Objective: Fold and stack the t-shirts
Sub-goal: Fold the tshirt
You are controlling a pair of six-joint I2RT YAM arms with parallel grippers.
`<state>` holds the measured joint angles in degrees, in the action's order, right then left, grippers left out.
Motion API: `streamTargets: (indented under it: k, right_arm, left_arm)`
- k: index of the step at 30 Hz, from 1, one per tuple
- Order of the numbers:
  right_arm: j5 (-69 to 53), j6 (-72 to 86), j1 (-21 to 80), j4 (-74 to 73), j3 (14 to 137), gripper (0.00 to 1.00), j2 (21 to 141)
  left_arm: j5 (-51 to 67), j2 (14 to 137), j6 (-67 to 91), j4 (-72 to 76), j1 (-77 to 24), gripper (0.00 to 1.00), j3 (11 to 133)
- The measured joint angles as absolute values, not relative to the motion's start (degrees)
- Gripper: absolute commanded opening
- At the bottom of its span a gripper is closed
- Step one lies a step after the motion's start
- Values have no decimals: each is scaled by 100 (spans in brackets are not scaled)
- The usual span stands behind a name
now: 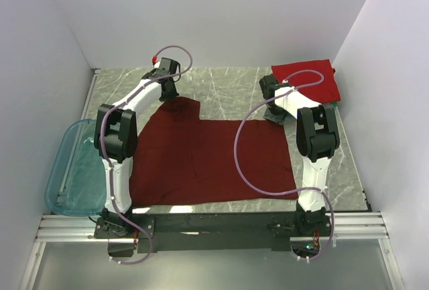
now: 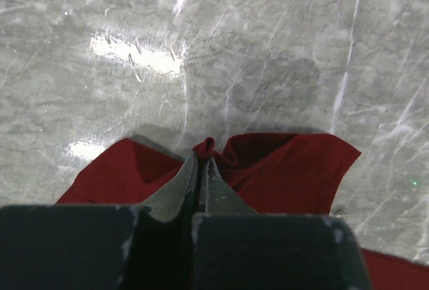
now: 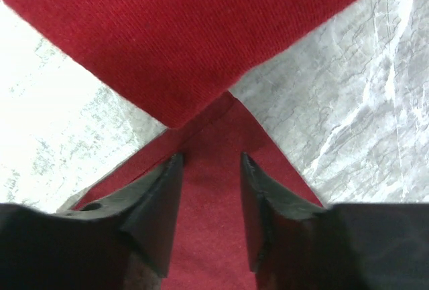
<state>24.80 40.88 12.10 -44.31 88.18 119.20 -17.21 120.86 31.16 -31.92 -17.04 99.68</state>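
The dark maroon t-shirt (image 1: 208, 156) lies spread flat on the marble table. My left gripper (image 1: 169, 94) is at its far left corner, shut on a small pinch of the maroon cloth (image 2: 204, 147). My right gripper (image 1: 273, 112) is open over the shirt's far right corner (image 3: 214, 196), with both fingers over the cloth. A folded bright red t-shirt (image 1: 307, 80) lies at the far right, also seen just beyond the right fingers (image 3: 188, 35). A sliver of green (image 1: 332, 105) shows under it. The orange and blue shirts are not visible.
A translucent teal plastic bin (image 1: 72, 166) sits off the table's left edge beside the left arm. White walls close in the back and both sides. Bare marble (image 1: 221, 82) lies between the two grippers at the back. Purple cables loop over both arms.
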Motion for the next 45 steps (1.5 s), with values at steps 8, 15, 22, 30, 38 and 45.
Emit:
streamTargets:
  k: [8,15,22,30,38,45]
  right_arm:
    - [2408,4058,1210,-4418,8818,16,11920]
    - [2276,4018,1210,-4348,8766,10,11917]
    - [2237,4023,1210,-4296,8827,26,11917]
    - [2215,4327,1210,-4436,9550,43,12121]
    - [2287,4534,1210,-4831,9642,50,12401]
    - [2287,4604,1210,-5240,9642,51,12403]
  left_arm:
    - [-1741,11865,3124,-3072,-1706,0,9786]
    - [-1741,11653,3133,-3059,-1708,0,9539]
    - [-1741,11397,3173,-3020,-1708,0,9358]
    - [-1739,11236,3264,-2961,-1708,0,9295]
    - [-1739,11233,3288,-2928,-1708,0,9275]
    - [-1732,11231,3369,-2847,-1708,0,9205]
